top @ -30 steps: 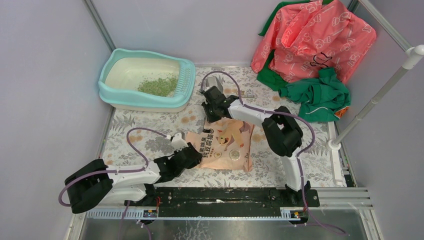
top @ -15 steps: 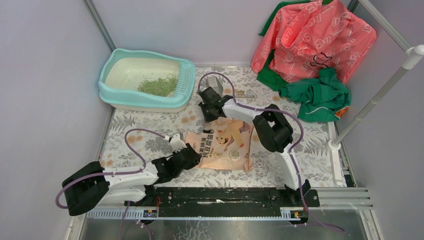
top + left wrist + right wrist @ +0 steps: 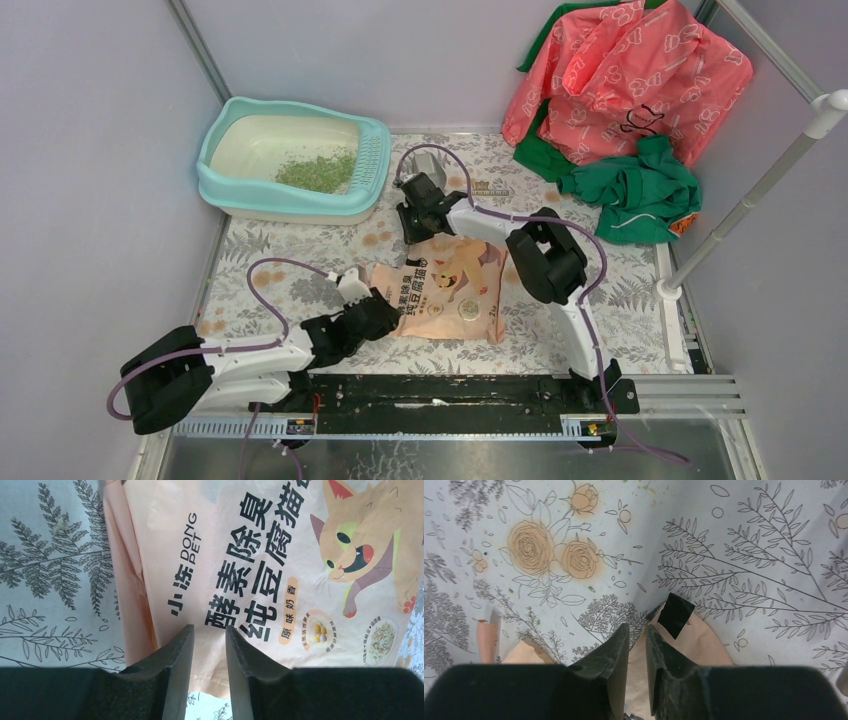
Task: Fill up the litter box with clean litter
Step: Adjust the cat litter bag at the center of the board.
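Against the view one second earlier, the right arm (image 3: 545,262) has swung leftward, so its elbow now lies closer to the right edge of the litter bag (image 3: 455,290). The left arm (image 3: 250,362) has drawn back slightly toward the near-left corner. The litter box (image 3: 215,185) and the clean litter (image 3: 318,170) have not moved.

The left fingers (image 3: 186,640) stand over the bag's left edge. They are parted by a narrow gap through which the bag's print shows unbroken, with nothing clamped. The right fingers (image 3: 621,640) sit at the bag's far edge. A peach flap of the bag (image 3: 704,645) rises into their narrow gap, and whether it is pinched or released cannot be told. A black patch (image 3: 676,615) on that flap lies just beyond the right-hand fingertip.

The bag lies flat on the floral-covered desk (image 3: 280,260), between the two sets of fingers. The litter box stands close to the right fingers, beyond them and to their left. The litter forms a thin heap in its cream pan, at the end nearest the slotted rim.

Far to the right of the right fingers are a pink-red garment (image 3: 625,75), a green garment (image 3: 640,190) and a white pole (image 3: 750,200).
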Controlling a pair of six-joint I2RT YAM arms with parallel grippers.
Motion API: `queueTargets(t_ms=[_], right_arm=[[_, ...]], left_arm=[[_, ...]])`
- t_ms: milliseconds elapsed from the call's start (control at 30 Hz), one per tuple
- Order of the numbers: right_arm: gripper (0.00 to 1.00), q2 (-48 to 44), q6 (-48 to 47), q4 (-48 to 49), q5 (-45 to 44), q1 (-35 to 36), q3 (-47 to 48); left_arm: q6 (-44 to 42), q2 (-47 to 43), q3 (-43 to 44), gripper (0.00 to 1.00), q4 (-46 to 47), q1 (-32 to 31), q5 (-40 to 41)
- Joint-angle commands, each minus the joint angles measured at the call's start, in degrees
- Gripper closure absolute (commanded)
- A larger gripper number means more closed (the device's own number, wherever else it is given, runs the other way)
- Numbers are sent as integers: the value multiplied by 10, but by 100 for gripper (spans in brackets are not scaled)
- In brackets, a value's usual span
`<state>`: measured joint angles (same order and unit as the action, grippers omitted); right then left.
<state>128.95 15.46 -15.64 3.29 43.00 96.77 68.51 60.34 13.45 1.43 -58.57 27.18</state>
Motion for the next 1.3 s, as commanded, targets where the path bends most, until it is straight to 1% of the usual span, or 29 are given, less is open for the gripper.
queueTargets(t_ms=[0, 100, 200, 367, 500, 600, 733, 867, 1000, 1100, 1167, 1267], right_arm=[[71, -71, 5, 35, 35, 5, -51], [60, -132, 7, 39, 35, 6, -96], [51, -211, 17, 56, 35, 7, -167], [46, -319, 23, 64, 32, 23, -291], [44, -404, 39, 58, -9, 35, -381], [39, -466, 55, 51, -46, 35, -431], [36, -525, 62, 19, -62, 35, -453], [34, -592, 79, -5, -97, 35, -480], [28, -634, 82, -32, -161, 35, -496], [28, -644, 84, -41, -171, 34, -500], [29, -642, 87, -41, -174, 34, -503], [35, -631, 90, -41, -183, 30, -506]], left_arm=[[2, -6, 8, 62, -34, -13, 8], [7, -5, 29, 62, -60, -36, 21], [14, -17, 49, 62, -94, -56, 38], [18, -62, 58, 61, -150, -64, 53], [17, -99, 56, 60, -183, -64, 63], [18, -93, 59, 60, -180, -65, 57], [5, -51, 78, 57, -174, -75, 58], [-6, -4, 109, 54, -196, -77, 78], [-11, -19, 127, 51, -222, -77, 106], [-25, -47, 152, 47, -257, -74, 145], [-52, -57, 169, 46, -263, -51, 155], [-116, -48, 181, 46, -222, 19, 115]])
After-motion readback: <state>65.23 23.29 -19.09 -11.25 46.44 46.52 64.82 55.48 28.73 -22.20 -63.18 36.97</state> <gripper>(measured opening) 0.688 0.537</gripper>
